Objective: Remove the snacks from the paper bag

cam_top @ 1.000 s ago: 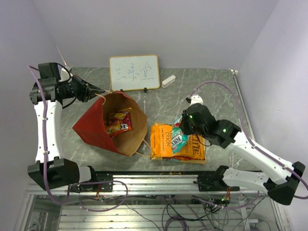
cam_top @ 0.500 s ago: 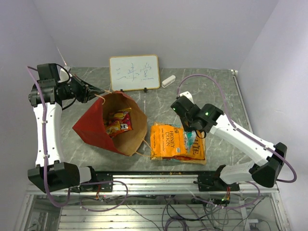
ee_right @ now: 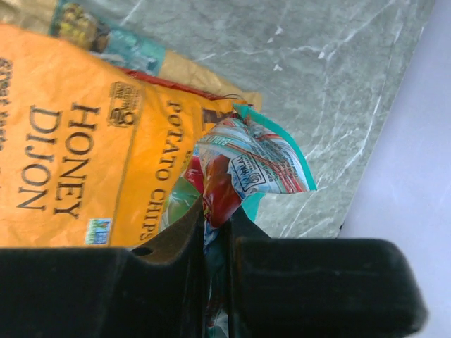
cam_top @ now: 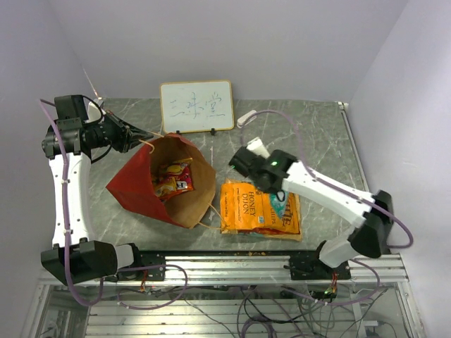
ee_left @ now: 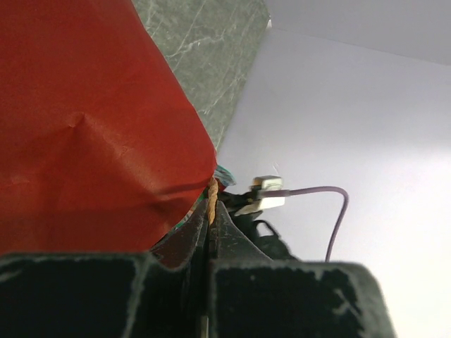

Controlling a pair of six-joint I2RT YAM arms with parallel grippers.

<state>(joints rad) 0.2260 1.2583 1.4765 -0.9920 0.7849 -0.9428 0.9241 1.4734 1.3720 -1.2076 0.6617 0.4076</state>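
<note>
Clamping handle [ee_left: 211, 193] in closed left gripper [ee_left: 210, 229], steadying bag [cam_top: 134, 186]; apparently pinching teal packet [ee_right: 261, 158] in closed right gripper [ee_right: 215, 225]; lowering onto chip bag [ee_right: 84, 162] before releasing.

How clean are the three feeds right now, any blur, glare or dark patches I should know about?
Top external: evenly lit and sharp except for the motion-blurred right arm, soft shadows, whiteboard writing visible. Left wrist: paper bag in focus, left gripper's fingers dark and blurred. Right wrist: chip bag print crisp without glare, right gripper's fingers a black silhouette.
</note>
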